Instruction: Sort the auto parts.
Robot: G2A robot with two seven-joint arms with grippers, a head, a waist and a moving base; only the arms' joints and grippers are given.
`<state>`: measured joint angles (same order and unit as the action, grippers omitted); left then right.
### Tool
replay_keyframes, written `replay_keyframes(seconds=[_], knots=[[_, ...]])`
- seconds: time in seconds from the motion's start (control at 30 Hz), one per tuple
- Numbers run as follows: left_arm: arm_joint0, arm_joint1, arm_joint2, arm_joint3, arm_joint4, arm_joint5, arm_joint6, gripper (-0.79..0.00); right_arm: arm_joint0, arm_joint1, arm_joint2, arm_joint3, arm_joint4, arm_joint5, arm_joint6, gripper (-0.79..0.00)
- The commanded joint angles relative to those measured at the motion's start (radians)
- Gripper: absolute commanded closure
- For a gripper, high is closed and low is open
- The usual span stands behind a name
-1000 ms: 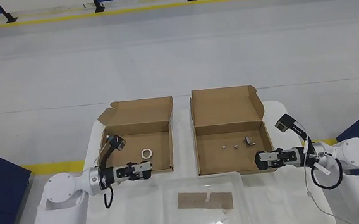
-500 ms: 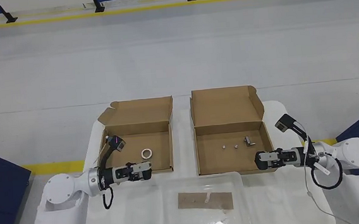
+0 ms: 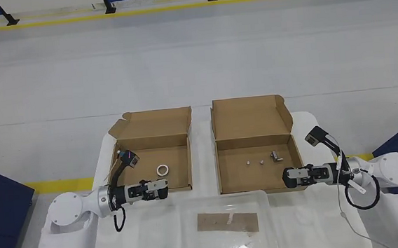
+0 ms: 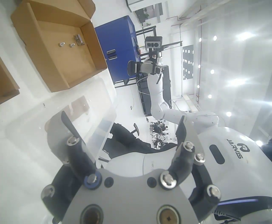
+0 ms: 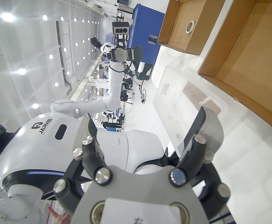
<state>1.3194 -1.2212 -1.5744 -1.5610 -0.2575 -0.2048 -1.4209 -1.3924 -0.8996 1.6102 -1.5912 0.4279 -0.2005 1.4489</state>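
Auto parts too small, I can't read axes, ring at 9 o'clock, left claw, right claw agape, empty.

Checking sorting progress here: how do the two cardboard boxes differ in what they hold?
In the top view, the left box holds one pale ring; the right box holds three small metal parts, one larger than the others. The ring lies alone near mid-floor of the left box; the parts sit in a row toward the right box's back. Both are open brown cardboard, lids folded back, behind the clear bin.
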Motion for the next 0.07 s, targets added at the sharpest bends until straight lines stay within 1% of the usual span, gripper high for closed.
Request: replay_keyframes(seconds=[0.0,0.03], knots=[[0.0,0.0,0.0,0.0,0.0,0.0,0.0,-0.785,0.0,0.0,0.0,0.0,0.0,0.0,0.0,-0.785],[0.0,0.0,0.0,0.0,0.0,0.0,0.0,-0.785,0.0,0.0,0.0,0.0,0.0,0.0,0.0,-0.784]])
